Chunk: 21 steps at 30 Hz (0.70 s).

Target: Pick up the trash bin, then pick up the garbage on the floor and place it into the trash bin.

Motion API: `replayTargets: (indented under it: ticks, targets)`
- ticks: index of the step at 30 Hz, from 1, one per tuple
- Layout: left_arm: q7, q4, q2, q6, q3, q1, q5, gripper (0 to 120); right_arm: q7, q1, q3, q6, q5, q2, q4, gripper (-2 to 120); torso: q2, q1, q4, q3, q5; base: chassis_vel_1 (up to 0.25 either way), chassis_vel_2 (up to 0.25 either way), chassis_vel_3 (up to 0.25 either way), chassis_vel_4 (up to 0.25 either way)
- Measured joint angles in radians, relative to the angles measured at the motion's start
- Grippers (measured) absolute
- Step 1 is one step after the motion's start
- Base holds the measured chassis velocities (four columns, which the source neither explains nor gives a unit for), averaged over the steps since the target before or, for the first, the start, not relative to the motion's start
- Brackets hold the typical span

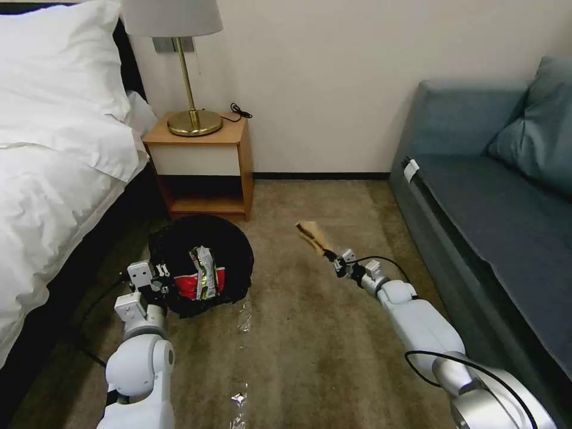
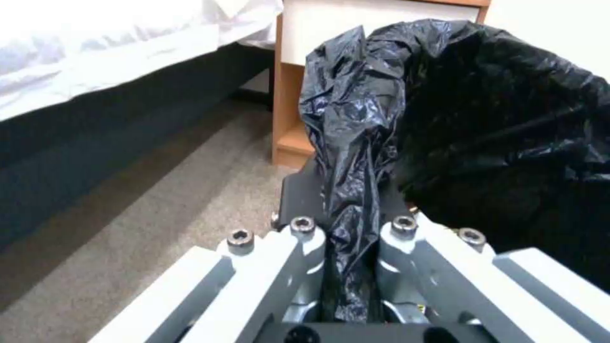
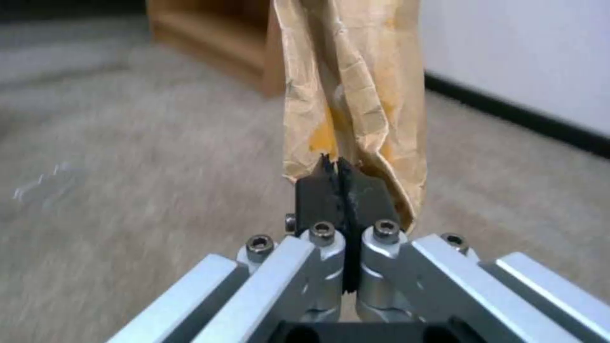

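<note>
Left tool (image 2: pixel 346 238) pinching black liner of trash bin (image 1: pixel 202 265) by the nightstand (image 1: pixel 202 161), red packet and wrapper inside | right tool (image 3: pixel 343 190) clamped on brown paper bag (image 3: pixel 352 95) above carpet | no legible writing.

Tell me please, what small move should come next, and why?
Probably swing the right gripper left over the bin. It is shut on the paper bag, held off the carpet beside the bin. The left gripper holds the bin's liner, mouth open.
</note>
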Motion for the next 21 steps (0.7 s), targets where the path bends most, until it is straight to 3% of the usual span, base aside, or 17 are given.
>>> replayTargets:
  ticks: [12, 21]
  targets:
    - [-0.001, 0.011, 0.000, -0.001, 0.008, 0.000, 0.006, 5, 0.036, -0.010, 0.003, 0.060, 0.070, 0.013, 0.122, 0, 0.000, 0.000, 0.0002, 0.000, 0.0000, 0.000, 0.000, 0.000, 0.000]
    - [-0.001, 0.033, 0.000, -0.003, 0.013, -0.015, 0.008, 5, 0.075, -0.059, -0.099, 0.058, 0.157, 0.013, 0.401, 0, 0.000, 0.000, 0.0003, 0.000, -0.0001, 0.000, 0.000, 0.000, 0.000]
